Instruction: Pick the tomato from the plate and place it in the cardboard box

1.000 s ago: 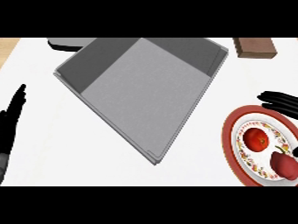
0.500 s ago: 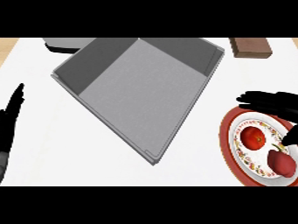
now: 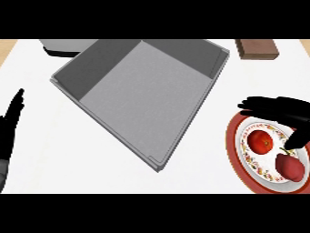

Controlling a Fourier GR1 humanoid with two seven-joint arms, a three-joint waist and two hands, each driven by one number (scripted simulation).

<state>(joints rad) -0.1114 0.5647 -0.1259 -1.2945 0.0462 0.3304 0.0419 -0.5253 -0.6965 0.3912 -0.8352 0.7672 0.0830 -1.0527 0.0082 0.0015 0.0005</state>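
I saw my left hand (image 3: 3,136) resting open at the left edge of the white tabletop (image 3: 70,150), fingers straight and pointing up, holding nothing. Next came the big grey box (image 3: 144,91), tilted, with its open side up. A brown block (image 3: 257,48) sat far back on the right. My right hand (image 3: 288,113) hung over the top of the red-rimmed plate (image 3: 236,150), fingers spread, holding nothing. The tomato (image 3: 259,142) lay on the plate, with a darker red fruit (image 3: 290,167) just beside it.
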